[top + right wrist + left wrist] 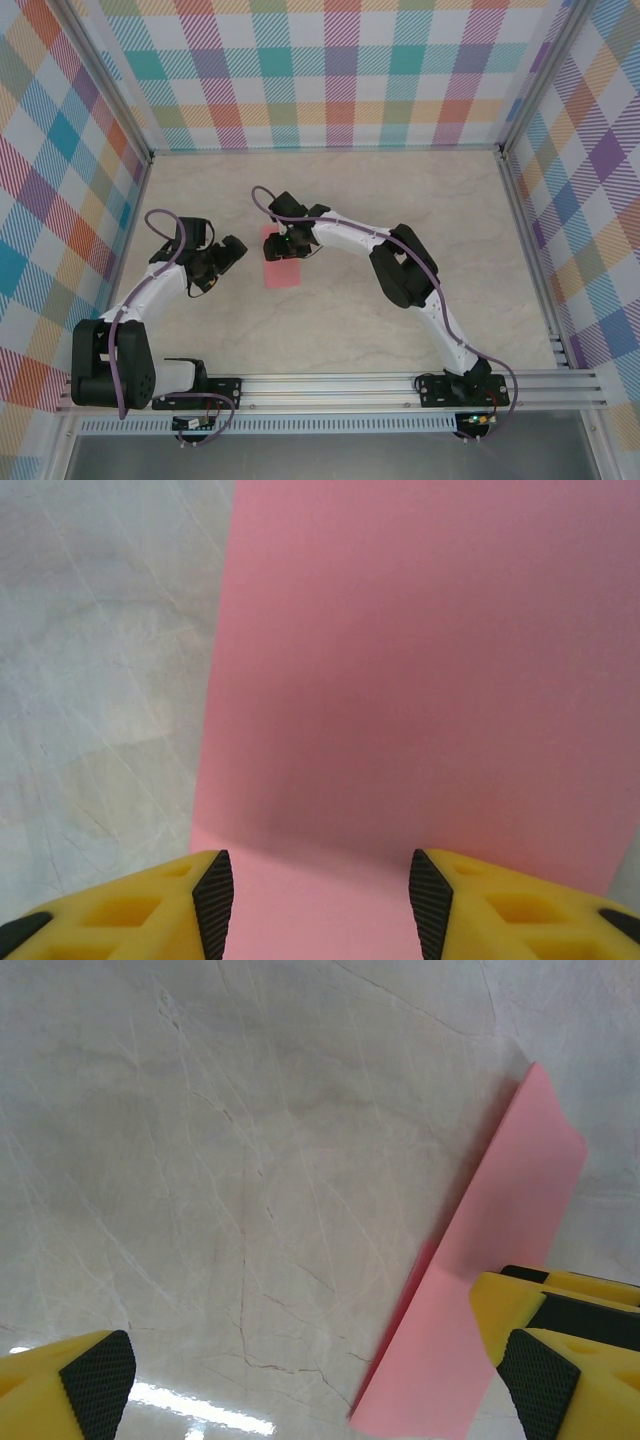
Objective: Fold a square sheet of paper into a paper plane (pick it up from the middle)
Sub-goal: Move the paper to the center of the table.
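The square sheet of paper [283, 270] lies flat on the counter [420, 200], between the two grippers. In the top view its far end is covered by the right gripper [290, 240], so the full outline cannot be made out.

In the right wrist view the frame edges cut the sheet off. A faint line crosses it just ahead of the right gripper [320, 900]; whether this is a crease or a lifted edge cannot be told. That gripper's fingers [213, 900] stand partly apart over the paper; contact cannot be judged.

The left gripper [232, 252] sits just left of the sheet, its fingers [95, 1380] spread wide.

The counter is pale marble-pattern with fine grey veins. Pastel plaid walls [330, 70] enclose three sides.
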Controlling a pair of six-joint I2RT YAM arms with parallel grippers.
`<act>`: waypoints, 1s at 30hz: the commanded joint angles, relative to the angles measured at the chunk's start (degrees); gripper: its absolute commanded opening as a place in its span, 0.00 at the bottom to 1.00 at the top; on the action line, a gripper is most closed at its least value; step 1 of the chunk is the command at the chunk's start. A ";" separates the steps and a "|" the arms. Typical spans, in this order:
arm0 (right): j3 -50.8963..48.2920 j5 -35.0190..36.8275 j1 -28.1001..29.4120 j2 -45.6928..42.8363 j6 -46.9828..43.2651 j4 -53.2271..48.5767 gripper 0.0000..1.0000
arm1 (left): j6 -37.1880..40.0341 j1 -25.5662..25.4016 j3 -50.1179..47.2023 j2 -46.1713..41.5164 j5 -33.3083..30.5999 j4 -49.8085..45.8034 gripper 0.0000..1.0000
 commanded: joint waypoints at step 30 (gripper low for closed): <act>-47.87 3.58 -3.03 -41.83 7.33 7.33 0.59 | 1.46 -17.43 0.09 1.32 14.07 15.24 0.85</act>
